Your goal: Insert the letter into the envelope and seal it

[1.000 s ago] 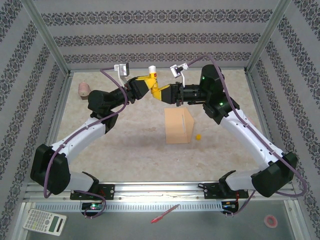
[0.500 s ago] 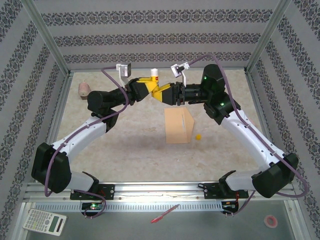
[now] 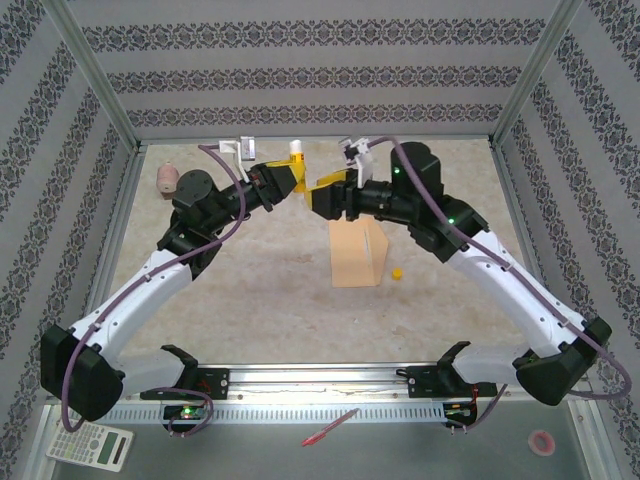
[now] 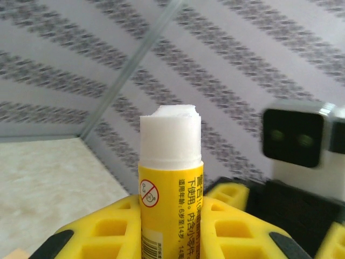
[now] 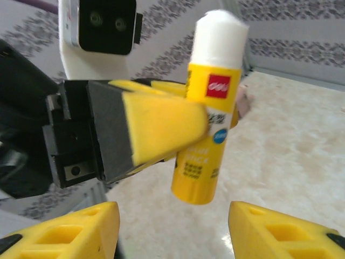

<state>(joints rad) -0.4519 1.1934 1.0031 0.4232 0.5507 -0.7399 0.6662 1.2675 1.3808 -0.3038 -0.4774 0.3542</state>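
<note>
Left claw (image 3: 288, 180) pinches the glue stick (image 5: 210, 108) — right claw (image 5: 171, 226) spread — near the envelope (image 3: 355, 255).

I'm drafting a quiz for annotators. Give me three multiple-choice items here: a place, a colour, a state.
1. Where is the small yellow piece relative to the envelope? A on it; B beside it on the table; C under it.
2. The glue stick body is: A blue; B green; C yellow.
3. The right gripper is: A open; B shut on the glue stick; C shut on the envelope.
B: it lies on bare table off the envelope's right edge. C: the right wrist view shows yellow. A: its fingers stand wide apart, while the left gripper clamps the glue stick.
</note>
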